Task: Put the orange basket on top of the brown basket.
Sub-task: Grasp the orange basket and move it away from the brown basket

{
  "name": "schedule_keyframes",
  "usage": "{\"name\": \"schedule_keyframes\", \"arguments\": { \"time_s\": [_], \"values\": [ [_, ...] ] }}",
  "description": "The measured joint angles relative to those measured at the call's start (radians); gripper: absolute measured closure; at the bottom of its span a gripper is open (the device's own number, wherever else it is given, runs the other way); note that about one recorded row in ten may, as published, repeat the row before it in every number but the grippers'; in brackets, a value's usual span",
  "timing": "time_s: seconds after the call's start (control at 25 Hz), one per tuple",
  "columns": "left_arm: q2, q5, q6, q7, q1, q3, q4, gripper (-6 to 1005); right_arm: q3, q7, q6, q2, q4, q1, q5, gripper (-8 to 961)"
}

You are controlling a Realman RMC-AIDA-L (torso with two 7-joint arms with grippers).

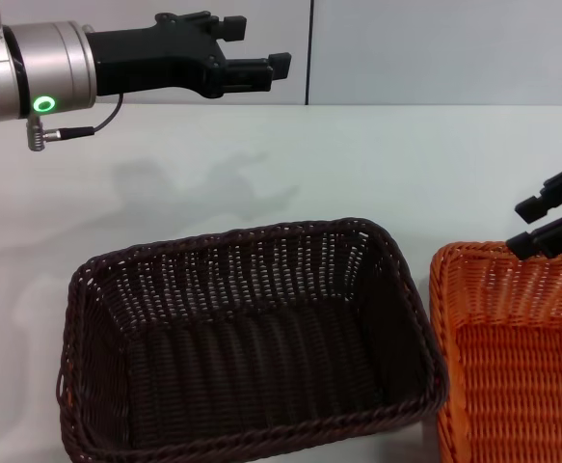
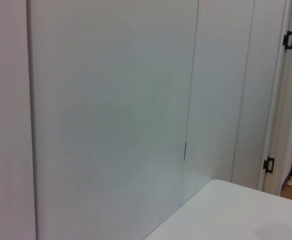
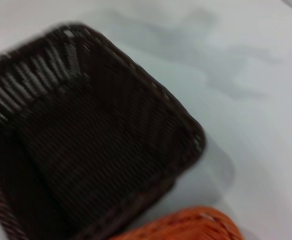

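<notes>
Orange wicker, open-woven with sloping sides and a braided rim, makes up the orange basket (image 1: 517, 357) at the desk's (image 1: 358, 164) near right corner. It stands just beside the brown basket (image 1: 247, 338), a dark chocolate twin at the near edge. The right gripper (image 1: 550, 222) hovers over the orange basket's far rim, jaws apart. The left gripper (image 1: 252, 53) hangs above the far edge, jaws apart.

Looks like a lab or test room, prob. not a home: plain white table (image 1: 377, 164), bare pale wall panels (image 2: 110, 100) w/ vertical seams, black hinges (image 2: 269, 164) on a door frame at the edge. Robot arm (image 1: 30, 72) w/ green status ring over the table.
</notes>
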Motion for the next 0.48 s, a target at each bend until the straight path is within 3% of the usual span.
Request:
{"name": "schedule_keyframes", "arguments": {
  "time_s": [0.48],
  "values": [
    [0.001, 0.001, 0.014, 0.015, 0.011, -0.001, 0.007, 160, -0.051, 0.007, 0.146, 0.025, 0.085, -0.001, -0.118, 380]
  ]
}}
